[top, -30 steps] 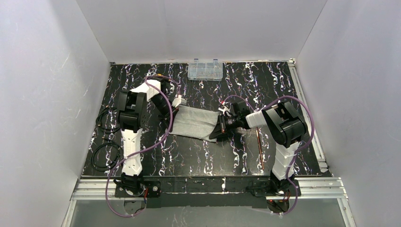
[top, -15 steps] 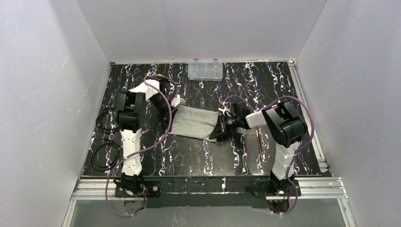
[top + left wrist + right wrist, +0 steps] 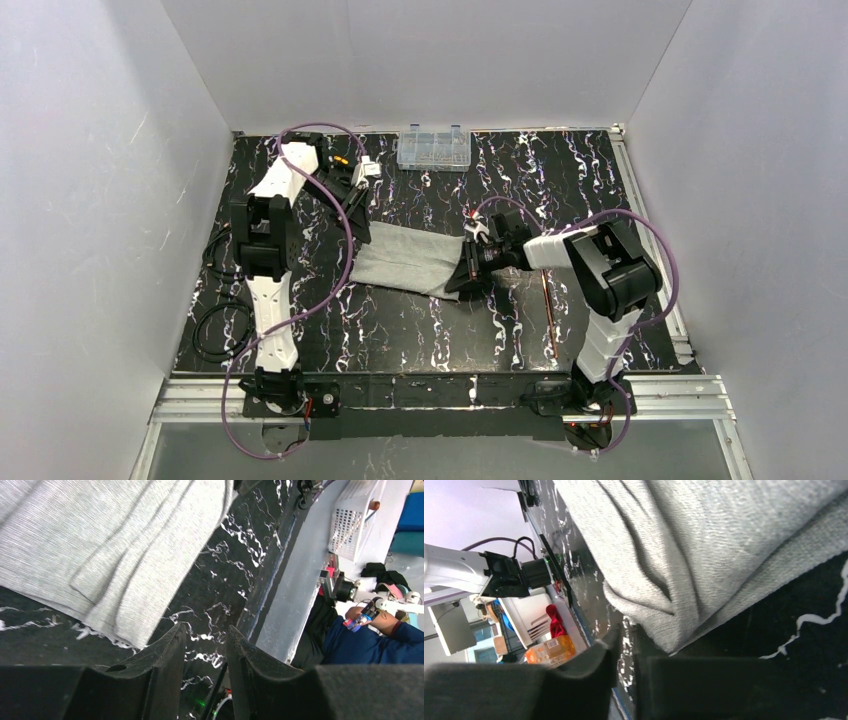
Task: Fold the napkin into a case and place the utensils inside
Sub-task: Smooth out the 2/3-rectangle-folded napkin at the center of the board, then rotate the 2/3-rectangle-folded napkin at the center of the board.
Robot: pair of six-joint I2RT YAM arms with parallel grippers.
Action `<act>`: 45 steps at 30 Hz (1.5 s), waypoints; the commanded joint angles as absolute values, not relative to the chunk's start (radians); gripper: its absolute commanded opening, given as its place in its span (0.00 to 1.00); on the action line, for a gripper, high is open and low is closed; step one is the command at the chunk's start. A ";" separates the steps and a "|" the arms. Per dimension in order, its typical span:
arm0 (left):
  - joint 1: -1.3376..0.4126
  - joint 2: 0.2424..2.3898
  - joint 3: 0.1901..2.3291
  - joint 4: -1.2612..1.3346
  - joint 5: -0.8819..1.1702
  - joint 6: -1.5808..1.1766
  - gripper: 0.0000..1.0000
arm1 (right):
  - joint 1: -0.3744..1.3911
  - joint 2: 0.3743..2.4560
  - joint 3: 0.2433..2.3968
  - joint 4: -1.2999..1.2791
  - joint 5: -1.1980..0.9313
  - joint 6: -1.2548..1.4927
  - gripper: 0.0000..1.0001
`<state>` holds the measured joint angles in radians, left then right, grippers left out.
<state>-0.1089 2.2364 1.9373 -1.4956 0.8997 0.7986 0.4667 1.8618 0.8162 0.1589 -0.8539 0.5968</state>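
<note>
Left gripper [image 3: 206, 632]: jaws parted, empty, clear of the napkin's [image 3: 408, 260] far-left end. Right gripper [image 3: 625, 632]: jaws all but closed, nothing showing in the slit, tip against the folded cloth's right edge. We judge the folding nearly done. A copper utensil [image 3: 545, 308] lies near-right, so next we need a clean pickup.

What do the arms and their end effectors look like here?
The left arm and right arm: white shells alternating with black joint housings, a purple cable looping along each. The left end effector and right end effector: matte black moulded fingers.
</note>
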 commanded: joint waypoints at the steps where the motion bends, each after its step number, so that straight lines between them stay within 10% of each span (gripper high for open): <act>1: -0.115 2.095 1.872 -1.565 0.878 0.760 0.34 | 0.471 1.781 0.901 0.034 -0.838 0.527 0.34; 3: -0.115 2.063 1.820 -1.526 0.841 0.747 0.33 | 0.470 1.768 0.930 0.005 -0.841 0.514 0.62; 4: -0.115 2.046 1.782 -1.500 0.828 0.739 0.33 | 0.469 1.762 0.946 -0.027 -0.841 0.505 0.94; 5: -0.116 2.025 1.759 -1.480 0.822 0.734 0.32 | 0.470 1.754 0.965 -0.056 -0.839 0.490 0.98; 16: -0.115 1.826 1.870 -1.426 0.711 0.684 0.43 | 0.468 1.523 1.292 -0.409 -0.545 0.267 0.99; 20: -0.114 1.747 1.840 -1.286 0.623 0.583 0.98 | 0.459 1.457 1.187 -0.180 -0.348 0.396 0.99; 31: -0.411 1.504 1.429 -1.064 0.451 0.693 0.97 | 0.506 1.785 1.442 -0.338 -0.216 0.138 0.89; 45: -0.523 1.592 1.109 -0.638 0.094 0.823 0.68 | 0.534 1.910 1.375 -0.302 -0.248 0.125 0.61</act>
